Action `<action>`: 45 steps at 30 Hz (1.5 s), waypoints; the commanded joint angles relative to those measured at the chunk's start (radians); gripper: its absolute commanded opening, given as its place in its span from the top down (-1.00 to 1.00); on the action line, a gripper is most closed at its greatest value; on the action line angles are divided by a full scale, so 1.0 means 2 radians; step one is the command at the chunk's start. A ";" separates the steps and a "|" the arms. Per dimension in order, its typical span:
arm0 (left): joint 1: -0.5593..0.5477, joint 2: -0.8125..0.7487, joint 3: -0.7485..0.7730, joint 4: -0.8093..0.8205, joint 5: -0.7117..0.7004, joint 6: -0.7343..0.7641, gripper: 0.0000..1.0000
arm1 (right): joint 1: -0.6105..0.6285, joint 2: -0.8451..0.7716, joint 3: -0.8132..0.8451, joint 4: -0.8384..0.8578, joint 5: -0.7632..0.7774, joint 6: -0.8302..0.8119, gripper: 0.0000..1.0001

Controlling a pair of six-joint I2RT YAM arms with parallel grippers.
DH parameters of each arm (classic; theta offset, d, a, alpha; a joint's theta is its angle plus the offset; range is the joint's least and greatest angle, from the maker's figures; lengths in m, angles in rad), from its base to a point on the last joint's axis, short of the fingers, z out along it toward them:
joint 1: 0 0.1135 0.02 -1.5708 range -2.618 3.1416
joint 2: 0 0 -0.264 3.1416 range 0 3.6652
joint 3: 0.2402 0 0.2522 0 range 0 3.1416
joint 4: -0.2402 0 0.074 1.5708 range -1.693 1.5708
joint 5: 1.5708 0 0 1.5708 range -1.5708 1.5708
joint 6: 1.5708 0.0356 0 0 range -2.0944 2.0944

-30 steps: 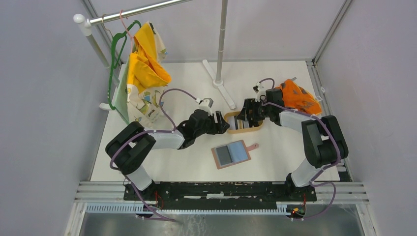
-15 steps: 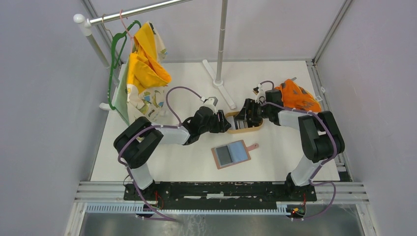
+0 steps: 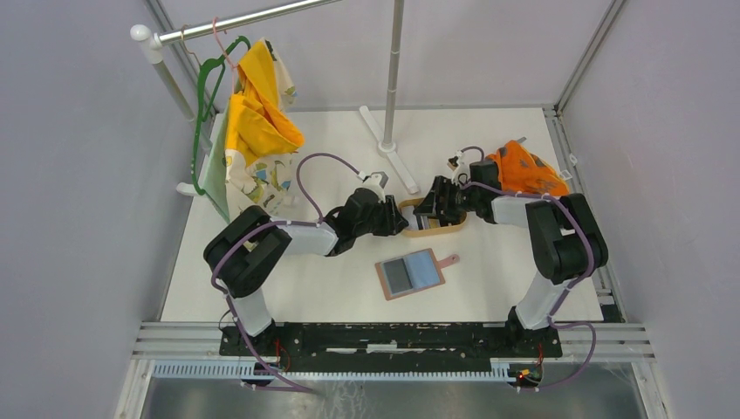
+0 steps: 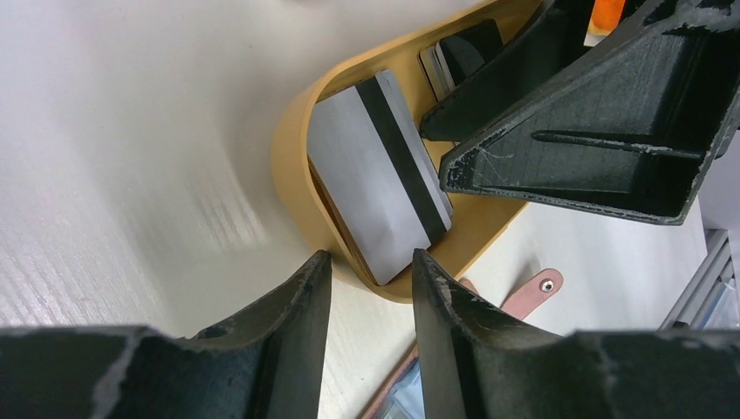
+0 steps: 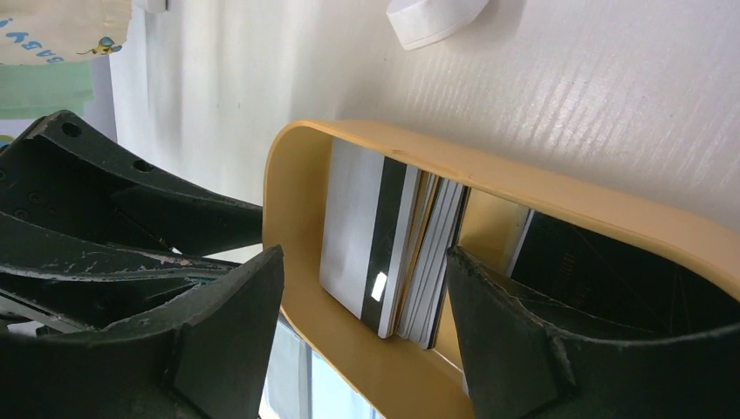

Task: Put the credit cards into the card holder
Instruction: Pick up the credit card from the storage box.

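Picking stage: right gripper wide astride the credit cards in the wooden tray, left gripper narrow, empty; next, pinch one card.

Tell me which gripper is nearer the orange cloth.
Right. The right gripper is over the tray, and the orange cloth lies just beyond its wrist, to the right. The left gripper is at the tray's left end, farther from the cloth.

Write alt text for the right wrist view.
The right gripper, fingers open, frames a stack of credit cards in an oval wooden tray, the top card pale with a black stripe. The left gripper sits dark at the left edge.
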 commanded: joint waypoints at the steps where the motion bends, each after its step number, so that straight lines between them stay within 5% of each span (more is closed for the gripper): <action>1: 0.001 0.004 0.022 0.014 0.014 0.012 0.12 | 0.008 0.011 0.011 0.013 -0.008 0.008 -0.46; 28: 0.001 0.010 0.030 0.016 0.025 0.010 0.22 | 0.016 0.009 -0.028 0.164 -0.113 0.117 0.01; 34: 0.001 0.011 0.029 0.017 0.025 0.008 0.23 | 0.020 0.008 0.005 0.055 -0.055 0.024 -0.07; 45: 0.001 0.014 0.030 0.021 0.032 0.008 0.23 | 0.023 0.035 0.038 0.004 -0.036 -0.016 -0.10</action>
